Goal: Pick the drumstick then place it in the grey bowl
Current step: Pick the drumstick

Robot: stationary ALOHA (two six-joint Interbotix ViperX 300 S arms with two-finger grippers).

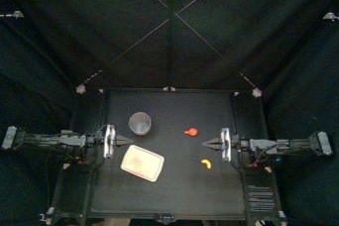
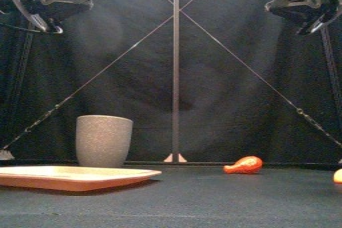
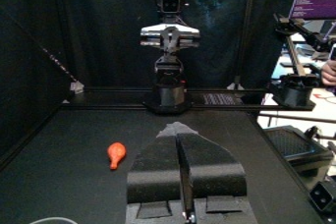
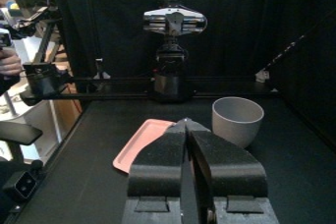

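Note:
The drumstick (image 1: 191, 130), an orange-red toy, lies on the table right of centre; the front view shows the drumstick (image 2: 245, 165) on its side. The tall grey speckled cup (image 1: 139, 122) stands upright to its left, and the front view has the cup (image 2: 103, 139) behind the tray. My left gripper (image 1: 106, 143) rests at the left edge, shut and empty. My right gripper (image 1: 225, 143) rests at the right edge, also shut and empty. From the left wrist, the drumstick (image 3: 117, 153) lies apart from the shut jaws. From the right wrist, the cup (image 4: 238, 120) stands beyond the shut jaws.
A flat pink tray (image 1: 142, 163) lies at the front left, near the cup. A small orange-yellow toy (image 1: 208, 161) lies at the front right, close to the right gripper. Open table lies between the drumstick and the cup.

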